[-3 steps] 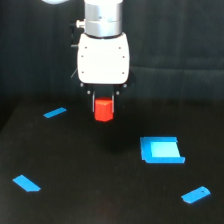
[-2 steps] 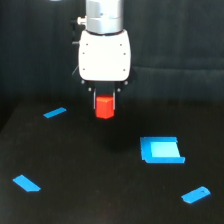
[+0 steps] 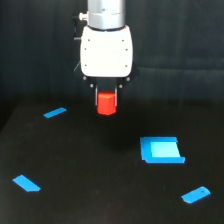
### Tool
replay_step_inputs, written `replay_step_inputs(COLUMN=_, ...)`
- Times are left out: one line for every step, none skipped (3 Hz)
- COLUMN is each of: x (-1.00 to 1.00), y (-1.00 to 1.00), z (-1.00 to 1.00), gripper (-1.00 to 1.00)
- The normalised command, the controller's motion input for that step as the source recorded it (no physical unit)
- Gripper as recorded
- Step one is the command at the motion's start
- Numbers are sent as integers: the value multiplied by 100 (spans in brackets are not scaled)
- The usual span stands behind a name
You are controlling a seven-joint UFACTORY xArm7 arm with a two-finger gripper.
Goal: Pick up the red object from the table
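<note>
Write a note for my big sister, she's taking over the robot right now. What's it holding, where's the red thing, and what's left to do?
Gripper: shut on the red object, one finger on each side.
Red object: off the table, hanging in the air under the white gripper body, above the back middle of the surface.
Blue pieces: four lie on the table, none touched: a strip, a square tray, and two small flat bits at the front.
Done: grasp and lift.
Left: likely nothing except keeping a firm hold.
</note>
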Motion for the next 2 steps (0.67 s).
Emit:
replay_step_inputs(x=6, y=-8, z=1, gripper=-91)
replay_step_inputs(x=7, y=-6, z=8, gripper=-90)
